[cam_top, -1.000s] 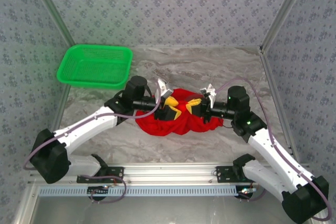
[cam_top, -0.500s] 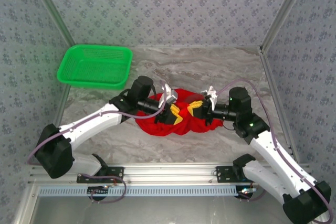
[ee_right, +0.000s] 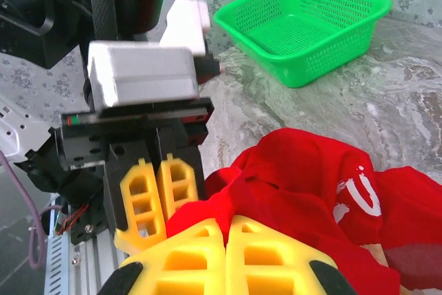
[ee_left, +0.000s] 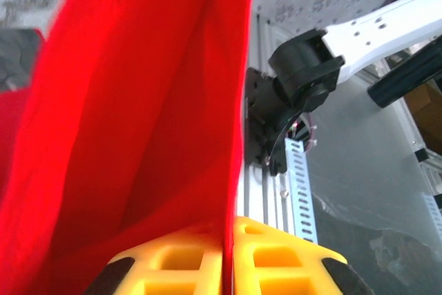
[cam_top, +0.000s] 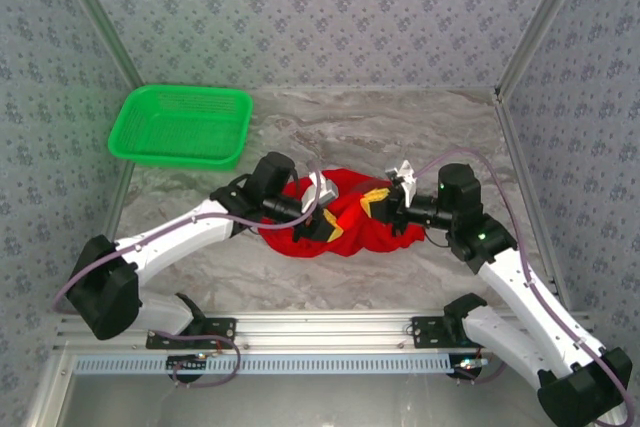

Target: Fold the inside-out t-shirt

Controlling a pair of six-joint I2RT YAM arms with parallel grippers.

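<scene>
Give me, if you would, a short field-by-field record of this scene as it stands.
t-shirt: red, bunched in a heap mid-table, between both grippers
left gripper: shut on a fold of the t-shirt
right gripper: shut on the t-shirt's other side
basket: green, empty, far left, apart from the t-shirt
table: marbled grey top
fold: not yet done

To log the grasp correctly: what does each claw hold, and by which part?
The left claw pinches a straight edge of the t-shirt; the right claw pinches a bunched red fold of it. Sleeve or hem cannot be told.
</scene>
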